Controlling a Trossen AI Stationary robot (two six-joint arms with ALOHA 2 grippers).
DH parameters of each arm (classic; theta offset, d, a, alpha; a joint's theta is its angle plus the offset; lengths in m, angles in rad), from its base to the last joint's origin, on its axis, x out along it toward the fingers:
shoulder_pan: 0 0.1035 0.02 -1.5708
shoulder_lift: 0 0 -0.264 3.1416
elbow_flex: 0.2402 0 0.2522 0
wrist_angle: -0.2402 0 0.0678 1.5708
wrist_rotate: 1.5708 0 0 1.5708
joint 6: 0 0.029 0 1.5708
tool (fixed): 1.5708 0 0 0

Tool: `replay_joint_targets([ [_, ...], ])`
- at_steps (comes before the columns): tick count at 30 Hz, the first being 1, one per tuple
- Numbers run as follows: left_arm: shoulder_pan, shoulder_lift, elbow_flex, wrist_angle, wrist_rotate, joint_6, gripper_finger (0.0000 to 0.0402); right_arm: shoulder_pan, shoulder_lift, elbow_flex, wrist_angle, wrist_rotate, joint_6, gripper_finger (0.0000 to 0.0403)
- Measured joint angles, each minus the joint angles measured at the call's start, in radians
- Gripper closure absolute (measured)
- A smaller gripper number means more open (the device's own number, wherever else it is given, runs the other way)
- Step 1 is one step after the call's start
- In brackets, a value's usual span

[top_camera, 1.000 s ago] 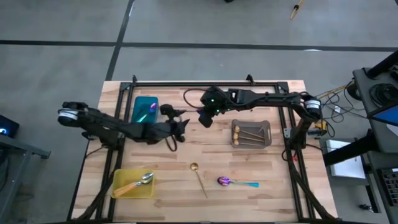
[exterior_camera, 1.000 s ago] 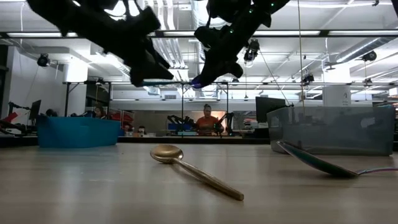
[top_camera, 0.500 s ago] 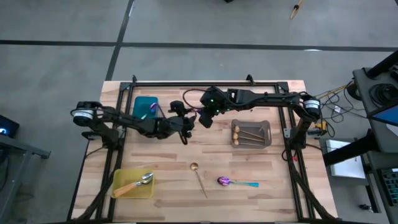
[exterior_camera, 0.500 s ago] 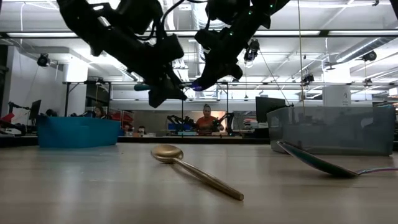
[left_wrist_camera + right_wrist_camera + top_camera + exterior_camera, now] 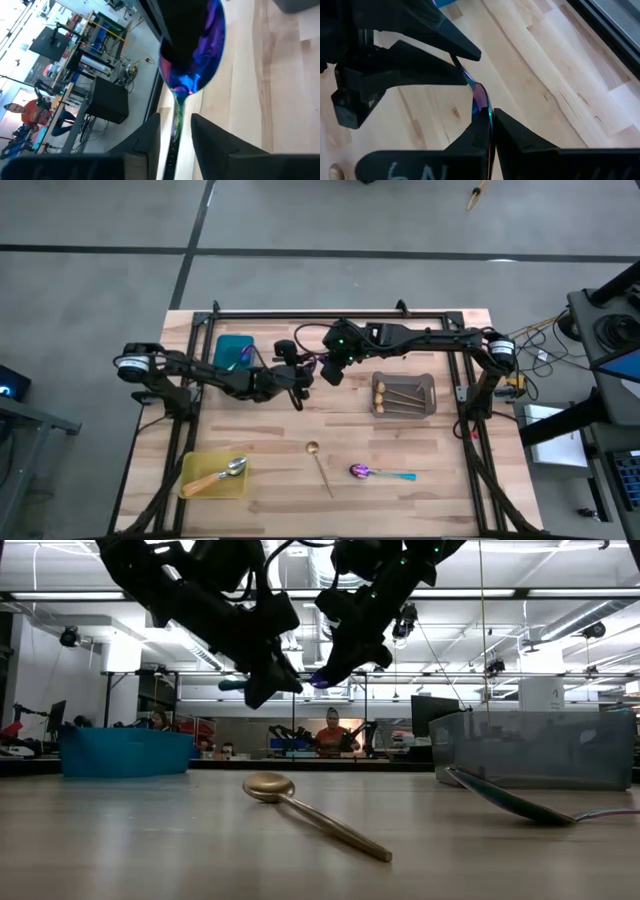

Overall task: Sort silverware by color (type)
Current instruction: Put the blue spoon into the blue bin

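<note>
Handoff mid-air over the worktop's back-centre: right gripper (image 5: 322, 372) jaws clamped on blue spoon (image 5: 197, 60), left gripper (image 5: 300, 375) jaws closing around it, grip unconfirmed; early right release or misalignment drops it.

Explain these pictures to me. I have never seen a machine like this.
These are two robot arms at a wooden table, sorting spoons. One camera looks down from above, one sits at table height, and one rides on each wrist. Above the table, the right end effector grips a blue-purple spoon, and the left end effector has a finger on either side of its handle. Below lie a loose gold spoon and a purple spoon, plus teal, yellow and grey trays.
</note>
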Motion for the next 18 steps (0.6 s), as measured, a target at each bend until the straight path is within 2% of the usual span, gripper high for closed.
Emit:
replay_joint_targets([
  [4,0.006,0.001,0.0,-0.001,0.0,0.0,0.0325,0.0,0.0,0.0,0.0,0.0,0.001,0.0394],
  [13,0.008,0.001,0.0,0.0,0.0,0.0,0.033,0.0,0.0,0.0,0.001,0.0,0.001,0.0394],
  [18,0.008,0.001,-0.001,-0.008,0.007,0.005,0.0386,0.0,0.0,0.0,0.005,0.002,-0.004,0.0394],
])
